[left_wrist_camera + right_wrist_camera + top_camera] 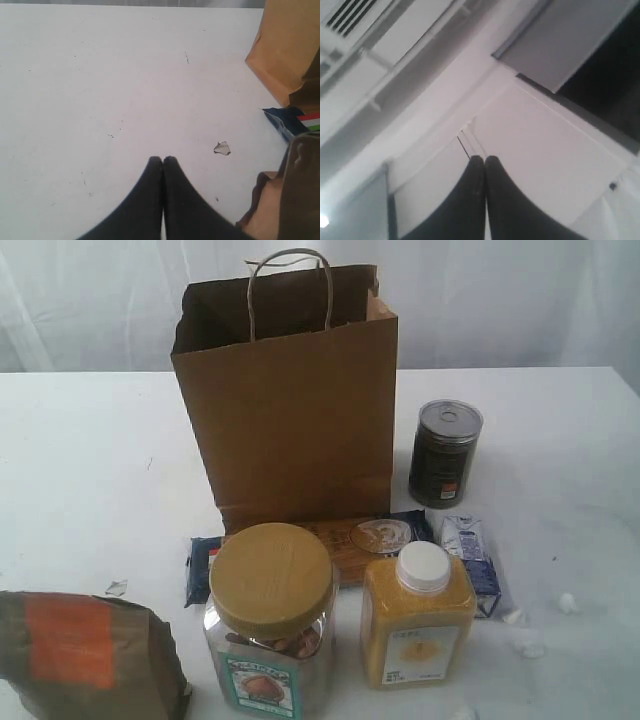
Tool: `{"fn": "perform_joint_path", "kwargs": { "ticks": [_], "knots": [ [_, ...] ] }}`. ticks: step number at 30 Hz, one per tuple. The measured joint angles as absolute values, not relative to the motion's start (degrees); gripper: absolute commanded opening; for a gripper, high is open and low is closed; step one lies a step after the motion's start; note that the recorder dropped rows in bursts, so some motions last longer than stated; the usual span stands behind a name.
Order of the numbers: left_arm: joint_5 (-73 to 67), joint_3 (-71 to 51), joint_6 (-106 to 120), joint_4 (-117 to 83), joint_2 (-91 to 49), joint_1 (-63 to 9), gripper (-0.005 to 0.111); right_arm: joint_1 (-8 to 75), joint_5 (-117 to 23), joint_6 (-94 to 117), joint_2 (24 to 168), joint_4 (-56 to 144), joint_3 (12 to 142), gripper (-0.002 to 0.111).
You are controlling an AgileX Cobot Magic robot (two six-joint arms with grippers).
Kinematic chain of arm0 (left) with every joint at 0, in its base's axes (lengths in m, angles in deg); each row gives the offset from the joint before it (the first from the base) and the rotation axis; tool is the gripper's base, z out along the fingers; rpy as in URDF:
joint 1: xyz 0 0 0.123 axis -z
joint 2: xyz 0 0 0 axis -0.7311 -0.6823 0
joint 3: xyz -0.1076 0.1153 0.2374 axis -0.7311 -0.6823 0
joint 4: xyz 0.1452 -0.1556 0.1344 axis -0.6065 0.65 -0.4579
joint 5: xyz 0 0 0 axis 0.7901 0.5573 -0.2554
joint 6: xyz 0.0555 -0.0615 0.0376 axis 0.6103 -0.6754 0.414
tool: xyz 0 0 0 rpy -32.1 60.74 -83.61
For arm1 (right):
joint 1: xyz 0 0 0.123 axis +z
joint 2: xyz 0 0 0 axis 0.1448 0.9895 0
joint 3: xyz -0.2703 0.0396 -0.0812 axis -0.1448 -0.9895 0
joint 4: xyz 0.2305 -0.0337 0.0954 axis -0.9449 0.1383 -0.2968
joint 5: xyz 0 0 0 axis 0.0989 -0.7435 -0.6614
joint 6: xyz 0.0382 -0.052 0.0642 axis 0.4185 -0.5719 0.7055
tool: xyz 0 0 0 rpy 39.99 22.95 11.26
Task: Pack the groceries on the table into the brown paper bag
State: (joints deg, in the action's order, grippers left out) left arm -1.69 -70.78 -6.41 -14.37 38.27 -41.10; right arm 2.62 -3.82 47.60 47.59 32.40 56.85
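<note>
**A:** How do the fingers stand?

**B:** Both pairs are clenched on nothing. The left fingers (159, 161) hang over bare worktop (100, 75). The brown pouch (262, 205) and the blue end of the spaghetti packet (285, 122) are off to one side of them. The right fingers (480, 161) point up at the ceiling (420, 75), away from everything.

**A:** And the groceries?

**B:** All six are out on the worktop. The brown paper bag (290, 410) stands upright and open at the back. The packet lies at its foot, and the clear jar (270, 620) and yellow bottle (415, 625) stand in front of that. The small carton (470, 550) is beside the bottle, and the dark can (445, 455) is to the bag's right.

**A:** So it's the first pick?

**B:** I'd judge so. Spread the left fingers before descending and take the pouch, the nearest item, around its middle. Lift it above the rim and lower it through the mouth, clear of the handles (290, 290). A knock on the wall could topple so light a bag.
</note>
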Motion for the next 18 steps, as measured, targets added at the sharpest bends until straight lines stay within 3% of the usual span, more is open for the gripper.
{"fn": "perform_joint_path", "kwargs": {
  "ticks": [4, 7, 18],
  "knots": [
    [-1.7, -70.8, -6.5, -14.4, 38.3, -41.1, 0.0, 2.6, -5.6, 33.7, 60.4, 47.6, 68.8, 0.0],
    [-1.7, -70.8, -6.5, -14.4, 38.3, -41.1, 0.0, 2.6, -16.0, 28.6, 68.7, 55.6, 73.4, 0.0],
    [-1.7, -70.8, -6.5, -14.4, 38.3, -41.1, 0.0, 3.0, -90.6, 0.1, 102.4, 55.4, 74.8, 0.0]
  ]
}}
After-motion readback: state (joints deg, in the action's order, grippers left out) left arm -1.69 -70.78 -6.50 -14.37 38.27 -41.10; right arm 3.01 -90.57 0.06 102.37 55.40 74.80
